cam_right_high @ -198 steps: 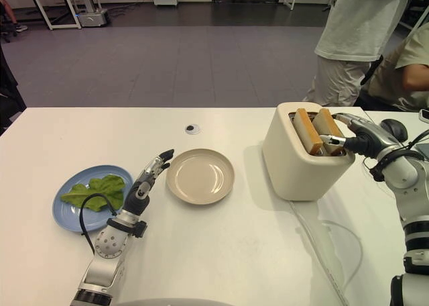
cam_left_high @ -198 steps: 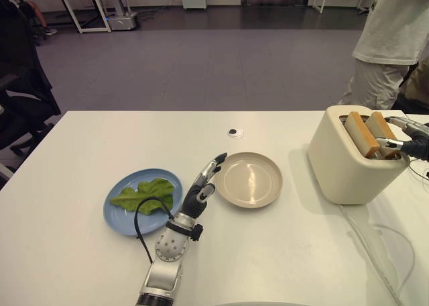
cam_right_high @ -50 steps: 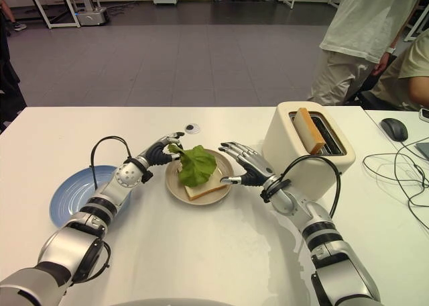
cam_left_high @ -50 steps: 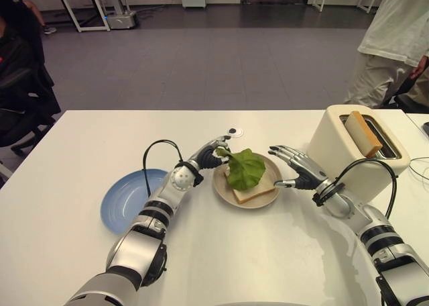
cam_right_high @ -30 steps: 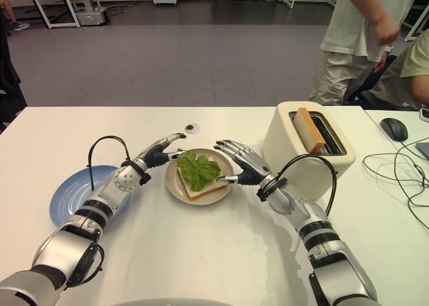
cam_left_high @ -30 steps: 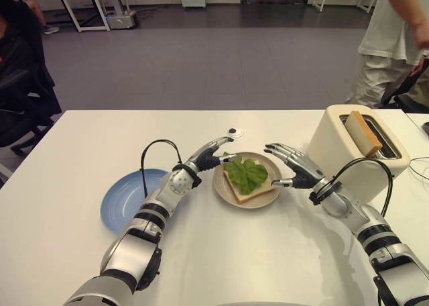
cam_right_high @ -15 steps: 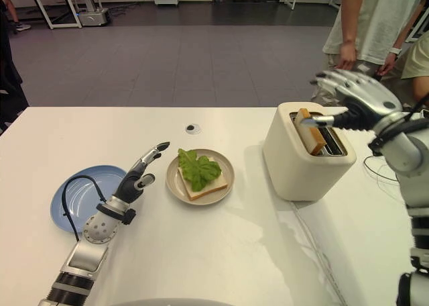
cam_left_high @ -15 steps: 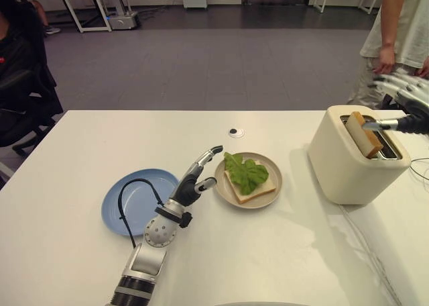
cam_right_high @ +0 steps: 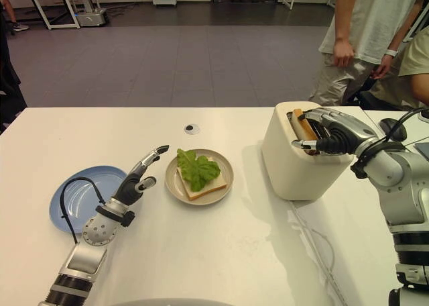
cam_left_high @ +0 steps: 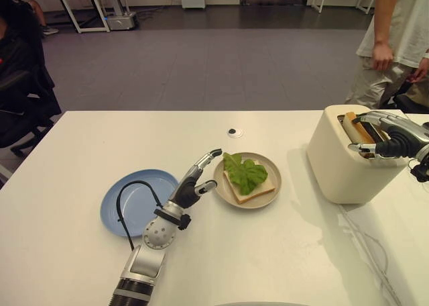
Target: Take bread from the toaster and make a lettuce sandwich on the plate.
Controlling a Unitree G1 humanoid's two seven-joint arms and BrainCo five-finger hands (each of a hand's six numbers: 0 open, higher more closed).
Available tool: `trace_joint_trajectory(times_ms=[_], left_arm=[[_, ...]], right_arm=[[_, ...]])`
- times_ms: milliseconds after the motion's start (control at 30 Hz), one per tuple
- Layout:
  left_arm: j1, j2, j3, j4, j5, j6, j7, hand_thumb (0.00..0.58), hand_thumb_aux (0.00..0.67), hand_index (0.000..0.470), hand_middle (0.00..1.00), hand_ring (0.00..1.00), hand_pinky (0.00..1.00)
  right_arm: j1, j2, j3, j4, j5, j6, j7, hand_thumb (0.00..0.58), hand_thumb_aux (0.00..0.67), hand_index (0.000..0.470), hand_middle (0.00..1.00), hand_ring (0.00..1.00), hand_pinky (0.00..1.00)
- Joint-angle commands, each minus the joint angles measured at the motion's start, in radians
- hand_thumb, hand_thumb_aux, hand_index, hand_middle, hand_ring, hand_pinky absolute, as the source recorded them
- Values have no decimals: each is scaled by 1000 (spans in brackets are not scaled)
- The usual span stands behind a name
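Note:
A cream toaster [cam_left_high: 342, 165] stands at the table's right with one bread slice [cam_right_high: 302, 124] upright in its slot. My right hand [cam_right_high: 333, 133] lies over the toaster's top, fingers curled round that slice, thumb on the near side. On the beige plate [cam_left_high: 270, 193] in the middle lies another bread slice [cam_left_high: 259, 192] with a green lettuce leaf [cam_left_high: 245, 172] on top. My left hand [cam_left_high: 193, 183] hovers above the table just left of this plate, fingers stretched out and holding nothing.
A blue plate [cam_left_high: 124, 212] with nothing on it sits to the left of my left hand. A small white disc with a black spot [cam_left_high: 232, 131] lies behind the beige plate. The toaster's cable [cam_left_high: 375, 252] trails forward at the right. A person [cam_left_high: 399, 31] stands behind the toaster.
My right hand has moved level over the toaster and its fingers have curled round the slice, which now sits lower in the slot. The left hand has hardly moved.

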Motion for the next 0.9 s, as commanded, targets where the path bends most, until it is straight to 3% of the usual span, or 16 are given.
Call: trace_joint_trajectory(times_ms=[33,67,300,800,867,900], left_arm=[[6,9,9,9,16,-1,-3,0,0,0,0,0,0],[6,10,9,11,16,-2,-4,0,0,0,0,0,0],[16,15,12,19,14,-14,-7,0,0,0,0,0,0],[30,20,14,14,23,-20,-12,0,0,0,0,0,0],[33,22,14,13,24,-19,-10,0,0,0,0,0,0],[33,22,14,14,24,-20,-10,0,0,0,0,0,0]], right_arm=[[3,9,17,15,-17,8,-12,156,97,68,0,0,0],[-2,5,12,16,-23,8,-27,0,0,0,0,0,0],[-27,-25,-26,16,-34,15,-76,0,0,0,0,0,0],[40,-46,54,60,-78,10,-14,0,0,0,0,0,0],[32,-27,62,39,-63,-6,-13,251,166,116,0,0,0],[27,-18,63,29,-56,-10,-15,452,355,249,0,0,0]])
